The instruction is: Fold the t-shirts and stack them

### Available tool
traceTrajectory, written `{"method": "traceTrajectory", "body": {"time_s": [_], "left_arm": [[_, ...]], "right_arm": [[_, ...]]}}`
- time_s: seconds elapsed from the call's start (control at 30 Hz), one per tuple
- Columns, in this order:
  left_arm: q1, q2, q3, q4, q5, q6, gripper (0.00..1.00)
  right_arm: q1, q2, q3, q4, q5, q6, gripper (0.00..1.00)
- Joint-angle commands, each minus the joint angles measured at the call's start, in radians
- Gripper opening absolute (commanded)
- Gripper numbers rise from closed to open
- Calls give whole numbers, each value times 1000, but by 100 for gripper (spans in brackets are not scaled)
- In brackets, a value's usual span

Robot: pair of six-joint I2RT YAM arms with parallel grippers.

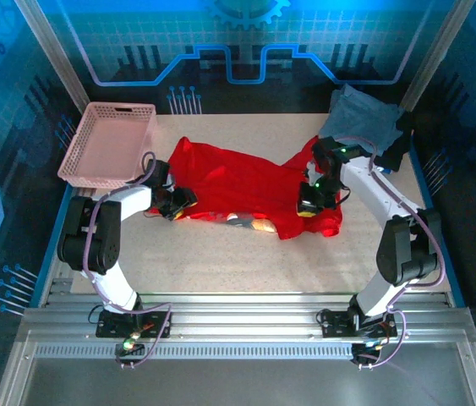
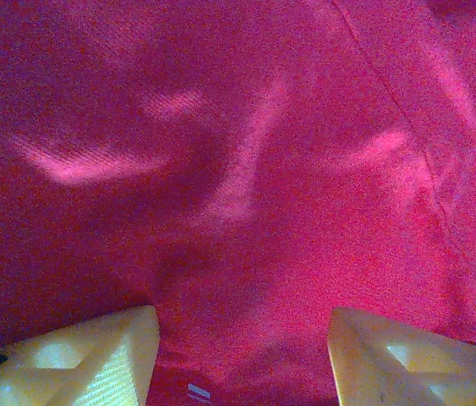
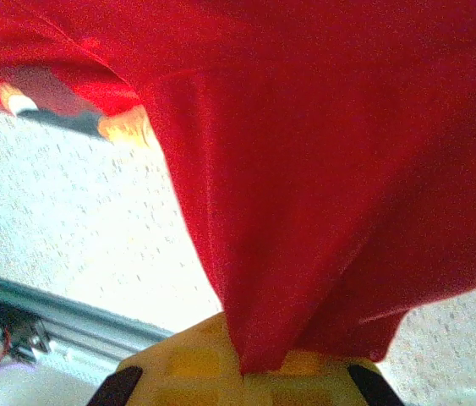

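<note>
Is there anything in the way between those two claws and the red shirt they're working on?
Nothing visible. The right gripper is shut on a fold of the red t-shirt. The left gripper is open close to the cloth, with just red fabric ahead of its fingers.

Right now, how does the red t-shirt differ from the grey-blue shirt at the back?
The red t-shirt lies spread across the middle of the table; the grey-blue shirt sits folded at its far right corner. The right gripper is shut on the red t-shirt, while no gripper touches the grey-blue shirt. The red t-shirt shows a print near its front edge; the grey-blue shirt looks plain. Both are cloth.
</note>
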Motion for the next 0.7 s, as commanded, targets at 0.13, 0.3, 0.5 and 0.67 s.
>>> {"method": "traceTrajectory", "body": {"time_s": [0.13, 0.3, 0.5, 0.67], "left_arm": [[-7, -5, -24, -27, -3, 28, 57], [-9, -8, -26, -32, -8, 35, 57], [-9, -14, -30, -46, -13, 43, 57], [-9, -25, -38, -53, -17, 46, 57]], "right_arm": [[25, 38, -40, -130, -59, -64, 2], [98, 174, 21, -49, -123, -53, 8], [162, 317, 144, 107, -233, 7, 46], [145, 152, 54, 146, -170, 49, 53]]}}
